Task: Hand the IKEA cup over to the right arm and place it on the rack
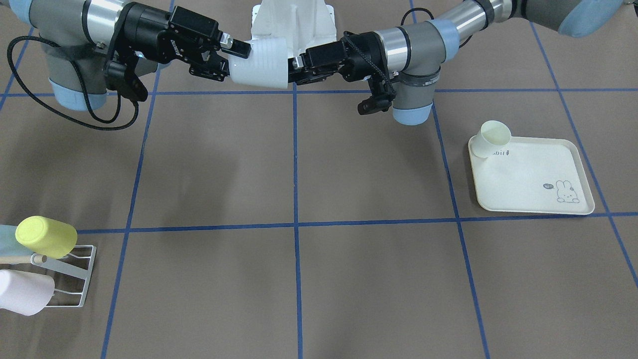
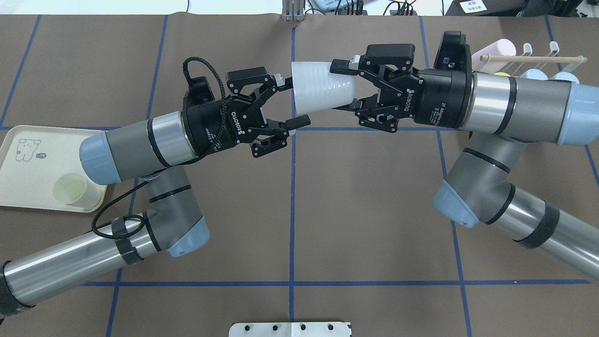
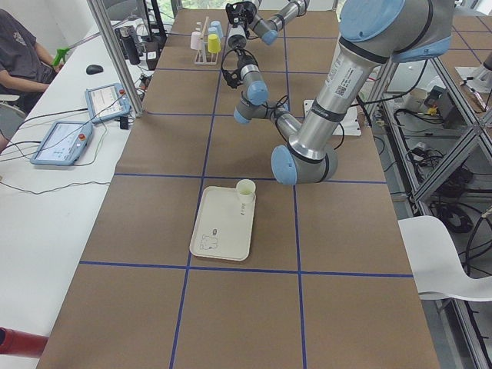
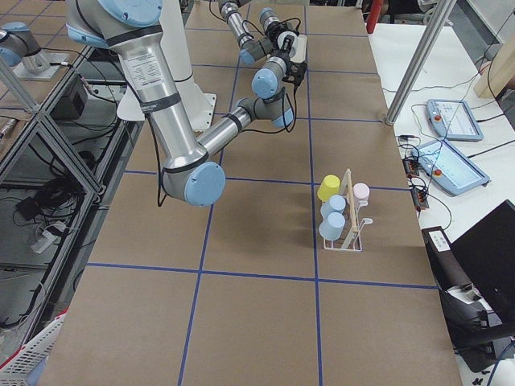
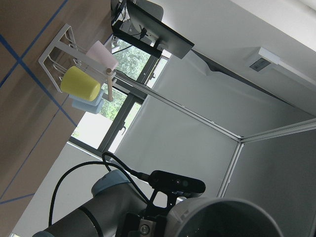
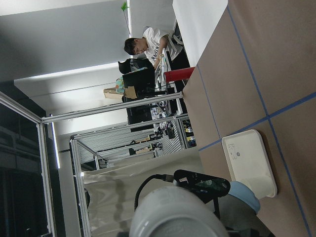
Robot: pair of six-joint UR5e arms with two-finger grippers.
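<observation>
The IKEA cup (image 2: 320, 89) is white and lies on its side in the air between the two arms, over the far middle of the table. My right gripper (image 2: 341, 86) is shut on its narrow base end, one finger on each side. My left gripper (image 2: 294, 102) is at the cup's wide mouth with its fingers spread open; the lower fingertip (image 2: 303, 121) stands clear below the rim. In the front-facing view the cup (image 1: 259, 62) hangs in front of the robot's base. The white wire rack (image 2: 529, 58) with its wooden dowel stands at the far right.
The rack (image 1: 75, 279) carries a yellow cup (image 1: 45, 237), a pink cup (image 1: 22, 291) and pale blue ones. A cream rabbit-print tray (image 1: 538, 184) on the robot's left holds a cream cup (image 1: 491, 139). A person sits at a side desk (image 3: 23, 54).
</observation>
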